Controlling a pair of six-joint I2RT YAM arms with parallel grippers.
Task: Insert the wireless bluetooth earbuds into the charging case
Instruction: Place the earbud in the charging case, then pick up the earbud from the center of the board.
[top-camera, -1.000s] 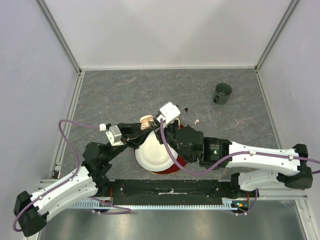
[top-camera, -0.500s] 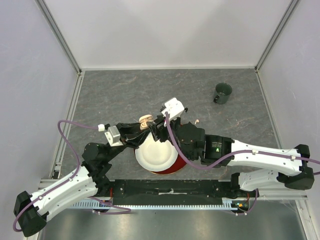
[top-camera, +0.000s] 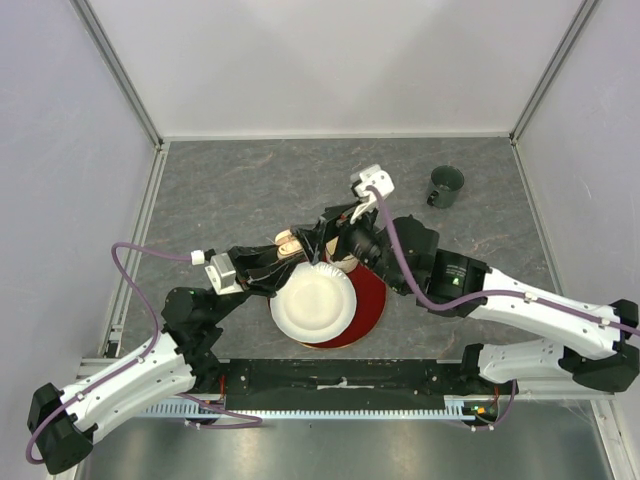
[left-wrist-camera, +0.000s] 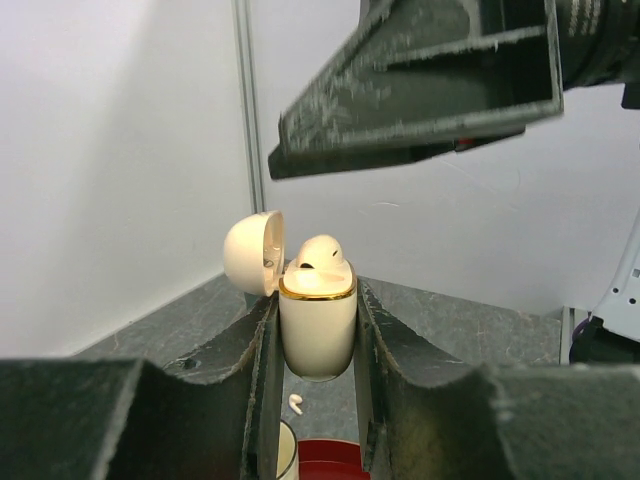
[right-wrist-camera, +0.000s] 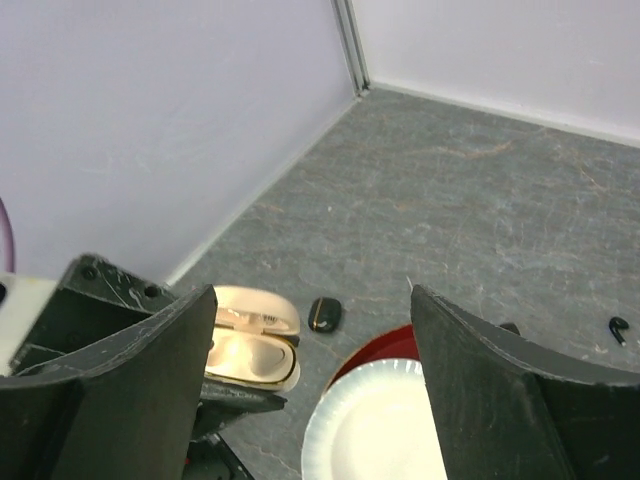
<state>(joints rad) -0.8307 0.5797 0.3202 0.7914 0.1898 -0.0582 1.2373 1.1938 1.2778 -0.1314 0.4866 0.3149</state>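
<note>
1. One white earbud (left-wrist-camera: 318, 255) sits in the mouth of the cream charging case (left-wrist-camera: 318, 330), its rounded head showing above the gold rim. The case stands upright with its lid (left-wrist-camera: 252, 252) swung back to one side.
2. The left gripper (left-wrist-camera: 316, 305) is clamped on the case body, one finger pressed to each side, and holds it clear of the table (top-camera: 250, 190).
3. A second white earbud (left-wrist-camera: 296, 405) lies loose on the grey tabletop, seen below the held case in the left wrist view.
4. A black earbud (right-wrist-camera: 619, 327) lies on the table out beyond the plates. A small black piece (right-wrist-camera: 323, 313) lies just beside the case, too small to make out.
5. The right gripper (right-wrist-camera: 312, 295) hovers above the case with its fingers spread wide and nothing between them.
6. A white paper plate (top-camera: 312, 303) lies partly over a red plate (top-camera: 372, 300), on the near side of the case.
7. A dark mug (top-camera: 446, 186) stands well apart, toward the far right of the table.
</note>
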